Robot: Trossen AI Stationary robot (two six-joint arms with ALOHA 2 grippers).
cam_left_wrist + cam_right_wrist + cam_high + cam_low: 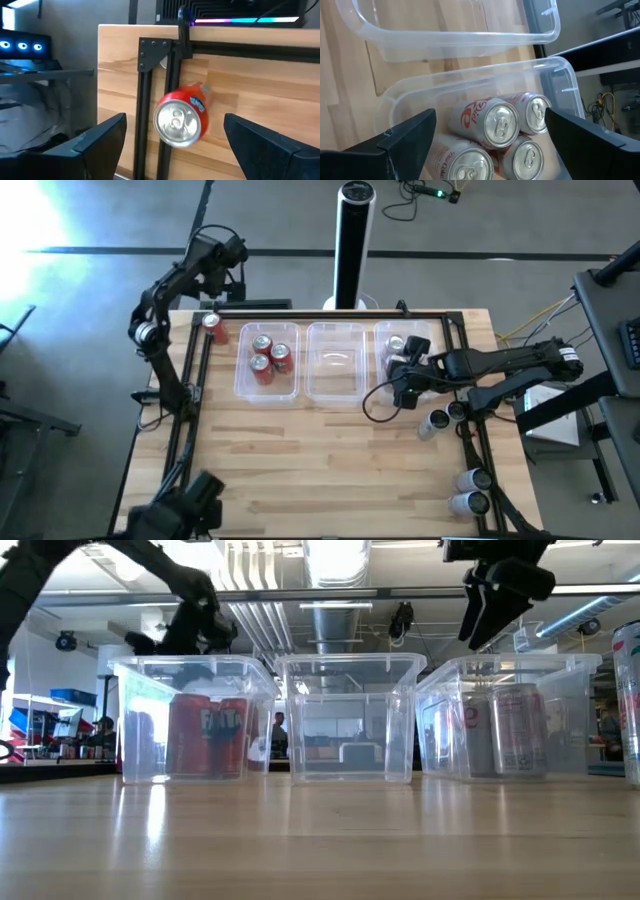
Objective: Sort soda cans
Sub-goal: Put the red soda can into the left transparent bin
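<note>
right wrist view put my right gripper over the right tub, its two dark fingers spread wide and holding nothing, touching nothing. between them i saw four silver-grey cans standing upright and packed close together inside that tub, silver tops up. past its rim lay the middle tub, bare wood showing through its bottom

left wrist view showed my left gripper just as far apart, also empty. a lone red can stood upright on the table between the fingers, beside the black frame rail, and i could not tell that either finger touched it

high view gave me what the wrist cameras could not: the left gripper hung above the table's far left corner, the right one over the right tub, and the left tub held three red cans. it also showed loose cans standing near the right edge of the table, apart from the tubs, and two more standing near the right front corner

low view added the level line: the three clear tubs stood in a row, red cans behind the left wall, silver-grey cans behind the right wall, and the right gripper hung open above the right tub's rim
</note>
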